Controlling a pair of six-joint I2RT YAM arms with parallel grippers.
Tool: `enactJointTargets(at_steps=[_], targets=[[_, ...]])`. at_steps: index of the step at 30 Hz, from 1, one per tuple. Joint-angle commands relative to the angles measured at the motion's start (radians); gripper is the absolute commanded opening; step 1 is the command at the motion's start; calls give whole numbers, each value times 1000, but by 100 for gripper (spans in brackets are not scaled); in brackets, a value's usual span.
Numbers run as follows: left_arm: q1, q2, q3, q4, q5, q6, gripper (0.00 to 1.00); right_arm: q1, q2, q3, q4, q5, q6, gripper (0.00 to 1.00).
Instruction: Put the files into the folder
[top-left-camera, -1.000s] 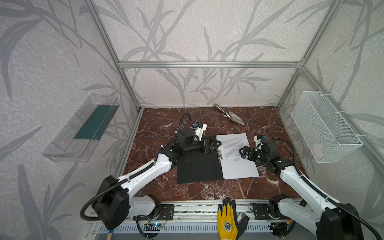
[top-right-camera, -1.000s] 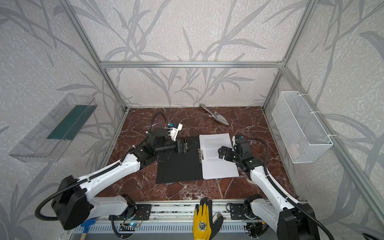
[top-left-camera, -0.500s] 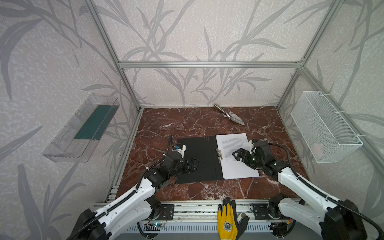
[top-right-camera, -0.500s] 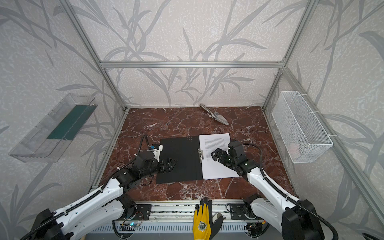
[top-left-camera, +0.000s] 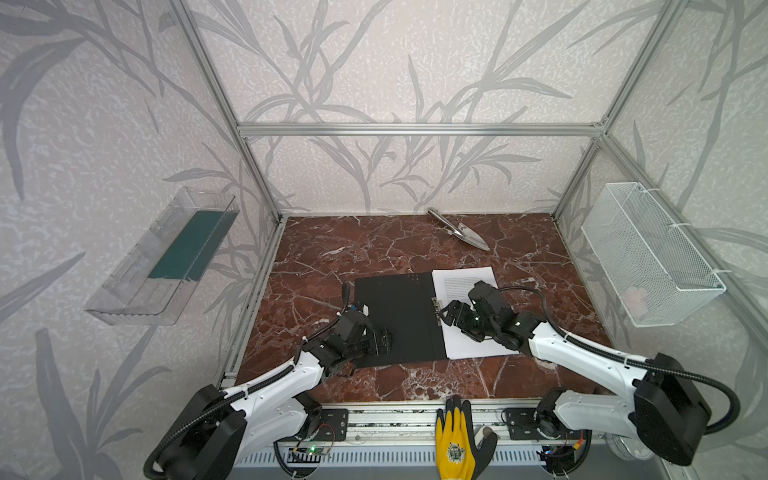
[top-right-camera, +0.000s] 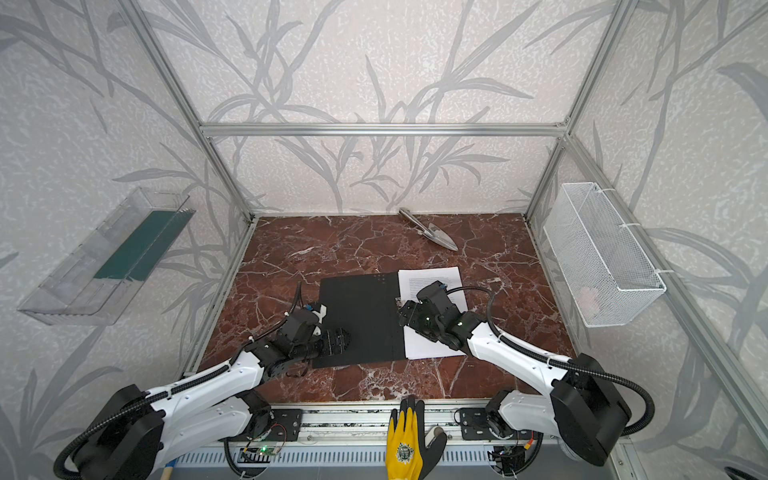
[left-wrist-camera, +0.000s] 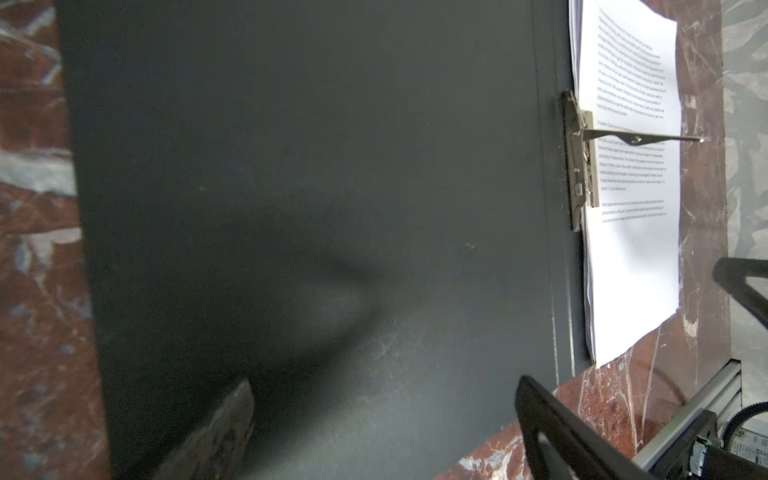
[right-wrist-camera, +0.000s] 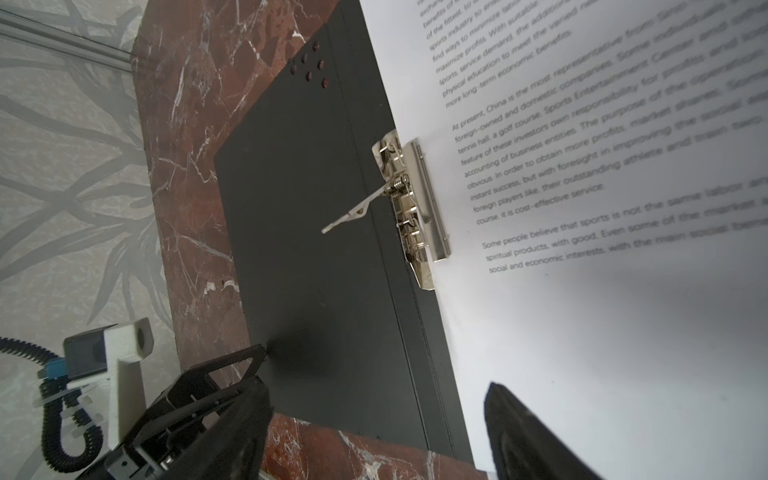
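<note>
The black folder (top-left-camera: 399, 316) (top-right-camera: 357, 316) lies open and flat on the marble floor. The files (top-left-camera: 463, 279) (top-right-camera: 430, 276), white printed sheets, rest on its right half. Their left edge sits at the metal clip (right-wrist-camera: 415, 208) (left-wrist-camera: 577, 166), whose lever stands raised. My left gripper (top-left-camera: 384, 338) (left-wrist-camera: 384, 399) is open over the folder's near left corner, holding nothing. My right gripper (top-left-camera: 451, 313) (right-wrist-camera: 374, 399) hovers over the spine beside the clip. Its jaws stand apart, one over the black cover and one over the files (right-wrist-camera: 623, 332).
A metal trowel (top-left-camera: 461, 233) lies near the back wall. A white wire basket (top-left-camera: 648, 257) hangs on the right wall. A clear tray with a green panel (top-left-camera: 166, 257) hangs on the left wall. A yellow glove (top-left-camera: 455, 440) sits at the front rail.
My left gripper has drawn back from the clip to the folder's near left corner. My right gripper has moved left across the files to the clip, and its jaws have narrowed a little.
</note>
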Motion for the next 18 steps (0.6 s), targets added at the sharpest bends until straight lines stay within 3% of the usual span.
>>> enactJointTargets(at_steps=[1,9,18], targets=[[5,-7,-54,65,-52,-54,99,11,51,71,15,31,50,78],[6,68,-52,107,-33,-63,99,7,166,188,-33,58,86,65],[7,97,-40,122,3,-51,99,-48,242,208,10,-2,144,33]])
